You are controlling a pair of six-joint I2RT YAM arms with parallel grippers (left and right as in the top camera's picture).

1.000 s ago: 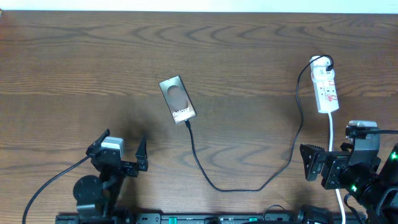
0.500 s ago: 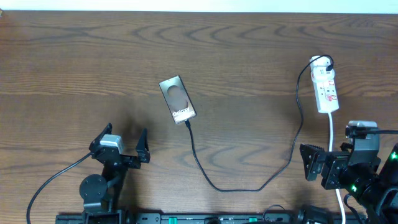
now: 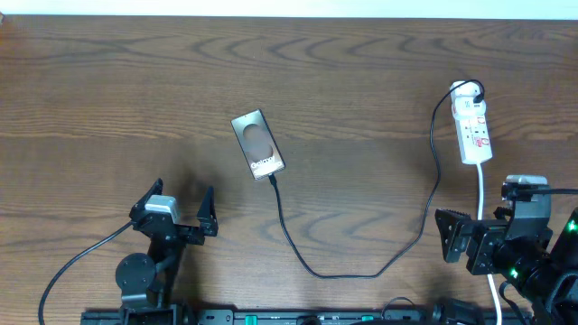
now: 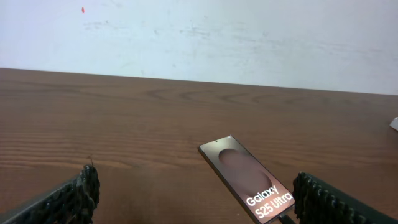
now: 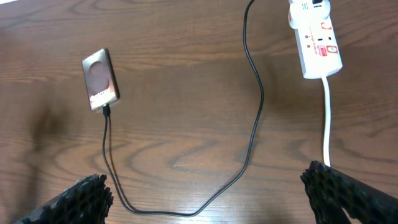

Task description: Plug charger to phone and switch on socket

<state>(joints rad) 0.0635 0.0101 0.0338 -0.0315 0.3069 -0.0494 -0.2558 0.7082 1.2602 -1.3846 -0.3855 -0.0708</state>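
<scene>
While both grippers are held well above the near edge of the wooden table point(image 3: 108, 81), their jaws stand wide apart and hold nothing. The left gripper point(image 3: 181, 206) shows two black fingers point(image 4: 74, 198) with a ribbed, knurled surface. Ahead of it, nearer its right finger, lies the phone point(image 4: 249, 180): a flat, thin rectangular slab with a metallic grey-bronze sheen, a brown oval in the middle and white "Galaxy S25 Ultra" lettering. It rests flat on the dark brown, wavy-grained tabletop and is turned at an angle to the gripper.

The right gripper point(image 5: 207, 180) has the same rough black pads point(image 5: 339, 190). Just ahead of it the charger point(image 5: 252, 124), a thin, smooth black cable, sags in a wide loop. One end runs up toward the left finger's side, where its small connector tip meets the phone's nearer short edge; how deeply it sits cannot be told. The other end climbs to the far end of the socket point(image 5: 317, 40), ahead of the right finger. This is a glossy white elongated power strip with small red marks and a rounded end. Its thicker white cord point(image 5: 326, 118) drops straight back toward the right finger.
</scene>
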